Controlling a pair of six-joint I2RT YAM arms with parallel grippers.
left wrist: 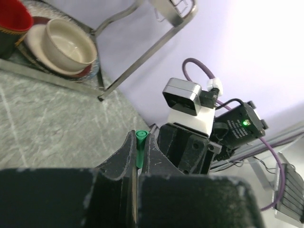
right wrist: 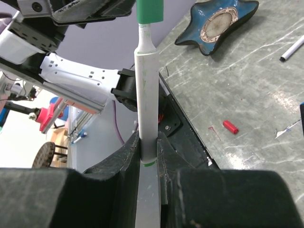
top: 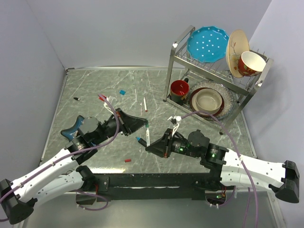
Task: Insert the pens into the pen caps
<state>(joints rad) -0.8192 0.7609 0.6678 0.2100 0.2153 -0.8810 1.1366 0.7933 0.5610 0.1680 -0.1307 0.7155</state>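
The right gripper (right wrist: pixel 148 142) sits closest to the lens, its dark fingers (right wrist: pixel 121 164) clamped on the white barrel of the green pen (right wrist: pixel 146 90), which stands straight up out of them. The pen's upper end meets the green cap (right wrist: pixel 149 10). The left gripper (left wrist: pixel 138 148) is pinched tight on that cap, whose round end pokes out between the fingertips.

Seen from above, both grippers meet over the table (top: pixel 85 85) left of the dish rack (top: pixel 213 71) and nearer the arm bases than the rack is. A blue-tipped pen (top: pixel 138 139) shows just beside the right gripper, on the side away from the rack. A white pen (top: pixel 145 104) lies a short way left of the rack's lower shelf. The blue cap (top: pixel 122 91) lies further left of the rack, and the black cap (top: pixel 76 98) lies further left again. The red cap (top: pixel 127 160) lies well down-left of the rack, close to the arm bases. A blue star-shaped dish (top: pixel 71 129) lies far to the rack's left, partly hidden by the left arm.
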